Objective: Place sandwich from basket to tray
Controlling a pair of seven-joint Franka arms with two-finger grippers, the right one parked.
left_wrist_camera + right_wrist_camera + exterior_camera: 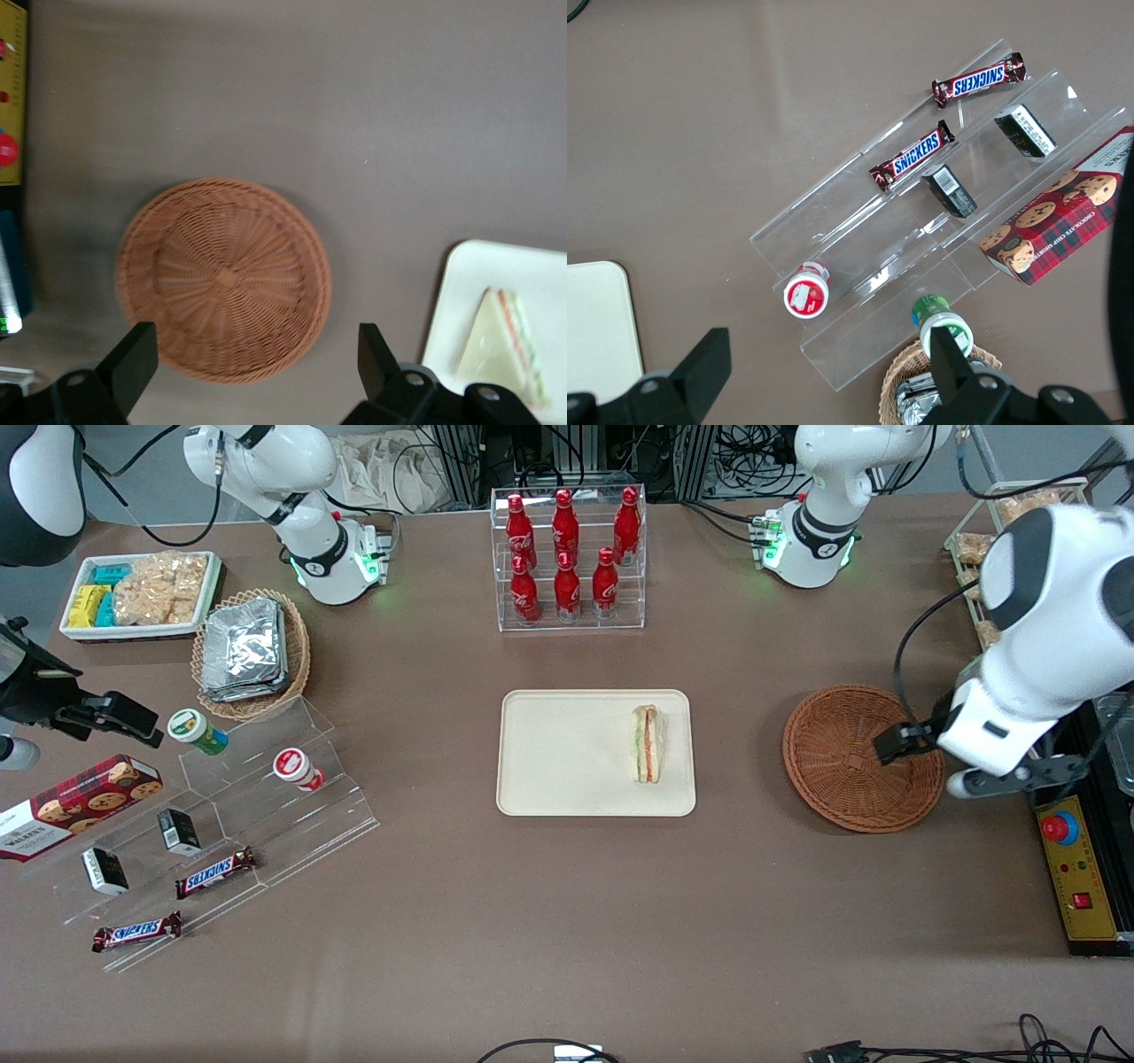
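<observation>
- Starting at the parked arm's end of the table (567,921), I see a white tray of snack packets (142,593) and beside it a wicker basket holding foil packets (250,651).
- Nearer the front camera than those, a clear stepped stand (257,815) carries two small cups (197,732), two dark little boxes (177,831) and two Snickers bars (215,872); a cookie box (75,802) sits next to it.
- Mid-table, a clear rack of red bottles (567,558) stands farther from the front camera than the tray (567,762).
- The tray lies flat, and the sandwich (649,744) rests on it, close to the rim that faces the working arm's end, with its striped filling edge showing. My wrist camera shows the same wedge (503,341) lying on the tray (461,292).
- Further toward the working arm's end, well apart from the tray, sits the basket (842,779); from the wrist camera its woven centre (226,279) is bare.
- My claw (895,742) hangs over the basket's rim at the working arm's side. In the wrist camera its two fingers (133,359) stand spread wide apart, pinching nothing, with the basket between them.
</observation>
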